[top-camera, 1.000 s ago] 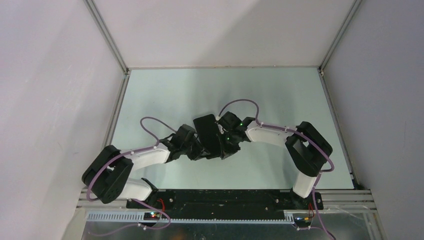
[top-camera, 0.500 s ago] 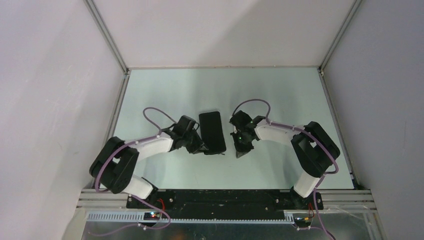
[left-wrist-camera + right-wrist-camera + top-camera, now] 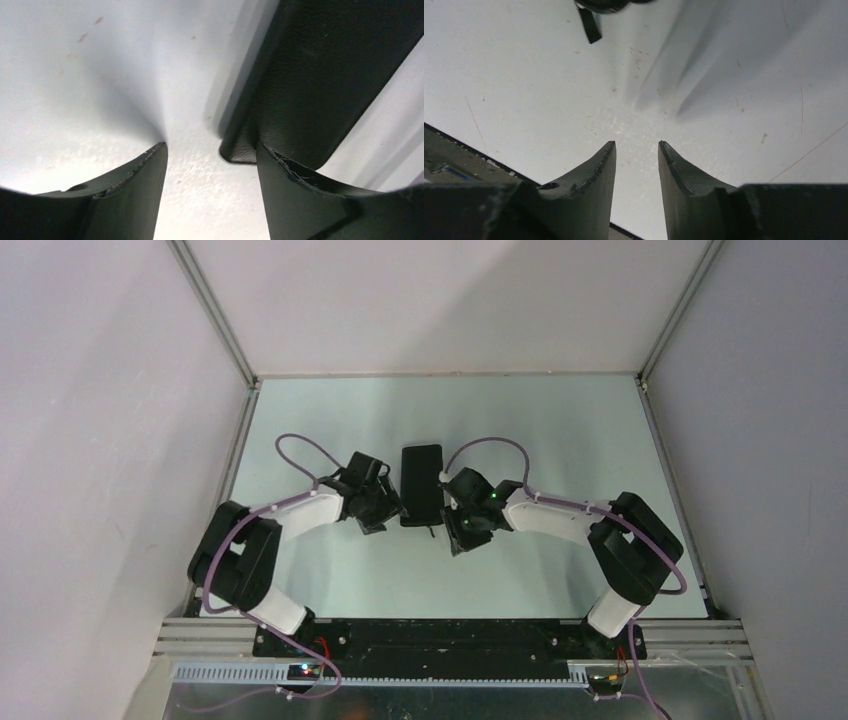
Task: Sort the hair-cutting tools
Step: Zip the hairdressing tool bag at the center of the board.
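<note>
No hair-cutting tools show in any view; they are hidden or out of view. A flat black pouch (image 3: pixel 421 483) lies on the table between the two arms. My left gripper (image 3: pixel 388 517) is open at the pouch's near left corner. In the left wrist view that gripper (image 3: pixel 210 150) has the pouch's near corner partly between its fingers, and the rest (image 3: pixel 320 75) lies just past the right fingertip (image 3: pixel 280 165). My right gripper (image 3: pixel 456 538) stands open just right of the pouch's near end. In its wrist view the right gripper (image 3: pixel 636 146) holds nothing over bare table.
The pale table (image 3: pixel 560 430) is walled by white panels at the back and sides. A black rail (image 3: pixel 440 635) carrying the arm bases runs along the near edge. A small black part (image 3: pixel 591 22) shows at the top of the right wrist view.
The pouch was held between both grippers a second ago; now it lies flat, farther back. Both grippers have opened. The left arm has reached farther out, and the right gripper has swung out then in.
</note>
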Controlling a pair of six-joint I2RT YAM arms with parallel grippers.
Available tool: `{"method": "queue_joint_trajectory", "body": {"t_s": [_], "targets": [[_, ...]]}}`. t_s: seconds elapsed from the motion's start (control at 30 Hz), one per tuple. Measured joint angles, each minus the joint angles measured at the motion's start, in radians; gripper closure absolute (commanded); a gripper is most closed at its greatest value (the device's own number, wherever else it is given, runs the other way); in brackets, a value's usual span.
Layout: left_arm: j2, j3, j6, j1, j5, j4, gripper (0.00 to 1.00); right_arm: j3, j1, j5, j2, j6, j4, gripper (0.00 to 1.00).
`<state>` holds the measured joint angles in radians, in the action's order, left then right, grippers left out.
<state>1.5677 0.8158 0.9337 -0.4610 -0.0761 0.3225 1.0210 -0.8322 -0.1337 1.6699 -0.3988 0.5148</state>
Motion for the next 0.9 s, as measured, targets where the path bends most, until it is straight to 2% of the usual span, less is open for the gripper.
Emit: {"method": "queue_joint_trajectory", "body": {"t_s": [0.1,0.3,0.57,0.77,0.9], "targets": [[-0.074,-0.053,0.002,0.003,0.025,0.005,0.19,0.016,-0.043,0.070,-0.001,0.016,-0.026,0.51],[-0.230,-0.130,0.014,0.003,0.056,0.024,0.02,0.052,-0.115,0.201,0.000,0.043,-0.094,0.49],[-0.454,-0.215,0.043,0.003,0.137,0.060,0.00,0.113,-0.170,0.325,0.068,0.061,-0.188,0.52],[-0.543,-0.248,0.071,0.003,0.153,0.104,0.00,0.136,-0.182,0.348,0.139,0.061,-0.214,0.54],[-0.575,-0.248,0.085,0.003,0.153,0.111,0.00,0.159,-0.185,0.364,0.190,0.060,-0.213,0.60]]}}
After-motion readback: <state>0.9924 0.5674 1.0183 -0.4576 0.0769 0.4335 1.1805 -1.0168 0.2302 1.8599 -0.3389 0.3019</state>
